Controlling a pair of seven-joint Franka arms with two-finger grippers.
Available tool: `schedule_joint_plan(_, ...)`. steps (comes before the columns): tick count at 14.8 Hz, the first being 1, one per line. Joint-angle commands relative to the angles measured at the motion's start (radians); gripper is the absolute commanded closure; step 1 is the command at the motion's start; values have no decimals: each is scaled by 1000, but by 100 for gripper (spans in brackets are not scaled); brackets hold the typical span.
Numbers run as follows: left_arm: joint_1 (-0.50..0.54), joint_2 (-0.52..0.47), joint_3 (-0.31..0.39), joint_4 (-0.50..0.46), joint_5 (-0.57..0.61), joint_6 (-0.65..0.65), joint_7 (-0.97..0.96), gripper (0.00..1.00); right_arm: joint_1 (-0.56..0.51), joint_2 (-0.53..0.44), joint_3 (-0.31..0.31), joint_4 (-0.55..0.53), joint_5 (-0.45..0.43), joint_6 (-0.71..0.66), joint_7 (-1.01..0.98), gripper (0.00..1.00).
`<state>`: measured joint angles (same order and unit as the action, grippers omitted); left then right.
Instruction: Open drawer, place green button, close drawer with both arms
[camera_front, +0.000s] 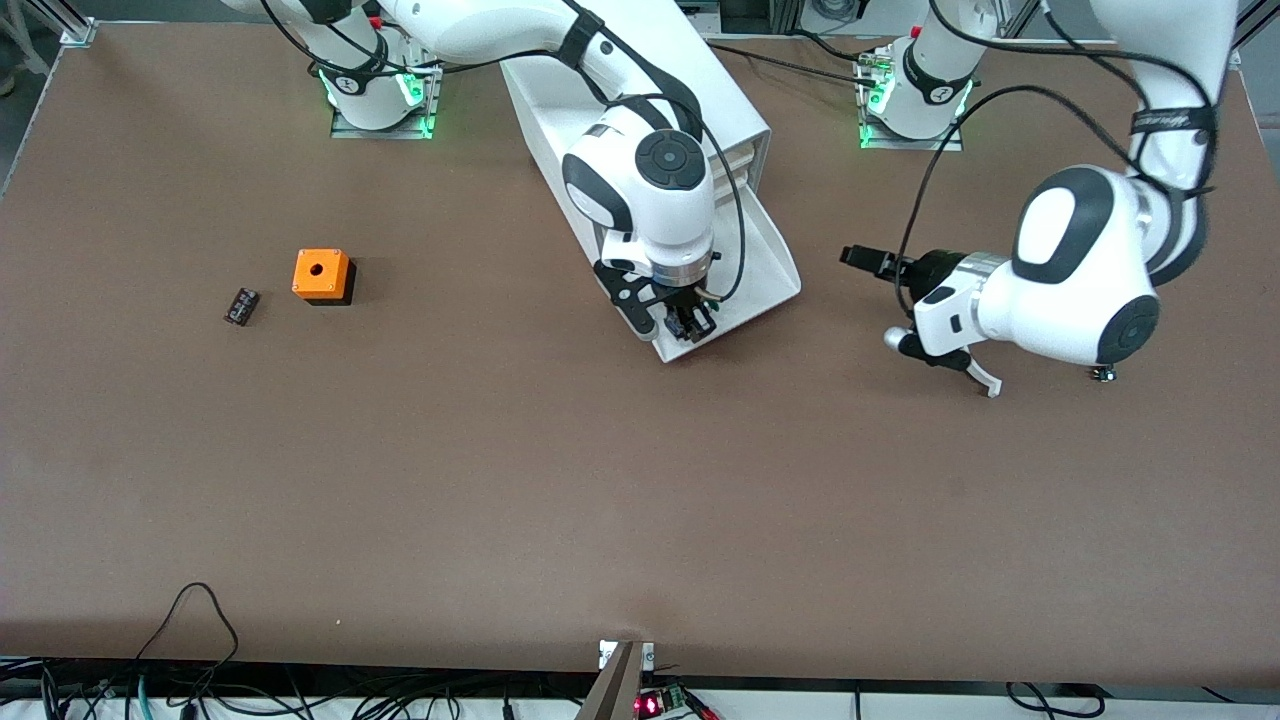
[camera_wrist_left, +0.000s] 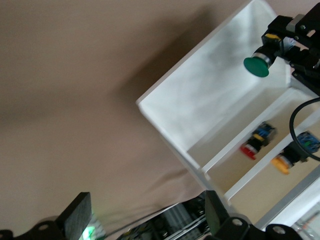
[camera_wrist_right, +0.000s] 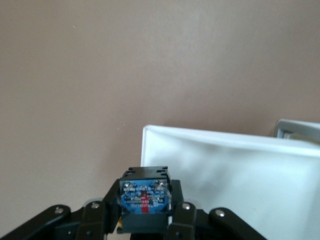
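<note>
Drawer (camera_front: 745, 275) stands pulled out of the white cabinet (camera_front: 640, 90), its white tray reaching toward the front camera; its front corner ends at about the middle of the brown surface (camera_front: 640, 500). Wide bare surface lies nearer the camera than the drawer front and toward both ends of the surface. In the left wrist view the open tray (camera_wrist_left: 200, 105) is white and shallow, with raised rims all round.

Button (camera_wrist_left: 260, 62), green round cap on a black body, is clamped in the right end effector (camera_front: 685, 325), which is closed on it over the front end of the open drawer. In the left wrist view the cap points into the tray and hangs above the tray floor without touching it. The right wrist view shows the blue back of the button (camera_wrist_right: 144, 195) between the black fingers (camera_wrist_right: 102, 215), with the drawer's front rim (camera_wrist_right: 230, 137) just past it. Small print on the blue back is too fine to read.

Left end effector (camera_front: 880, 262) is fully open and holds nothing; it hovers over bare surface beside the drawer, toward the left arm's end, clear of the drawer side.

Two more parts show in the compartments above the tray: one with a red cap (camera_wrist_left: 257, 140) and one with a yellow cap (camera_wrist_left: 292, 152).

An orange box with a hole (camera_front: 322, 276) and a small black part (camera_front: 241, 306) lie well apart from the cabinet, toward the right arm's end.
</note>
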<state>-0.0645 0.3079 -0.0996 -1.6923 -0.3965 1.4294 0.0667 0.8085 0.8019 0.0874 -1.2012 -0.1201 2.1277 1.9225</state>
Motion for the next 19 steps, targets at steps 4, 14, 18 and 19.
schedule_joint_plan(4,-29,16,-28,313,417,-276,-50,0,55,59,-12,38,-33,20,96,100)
schedule_joint_plan(14,-21,48,-25,491,389,-227,-140,0,41,54,-43,92,-30,23,66,1)
schedule_joint_plan(18,-20,39,-31,484,389,-141,-266,0,-60,17,-21,121,-13,-28,-127,1)
schedule_joint_plan(19,-18,27,-31,474,390,-126,-309,0,-81,4,-21,121,-1,-49,-207,1)
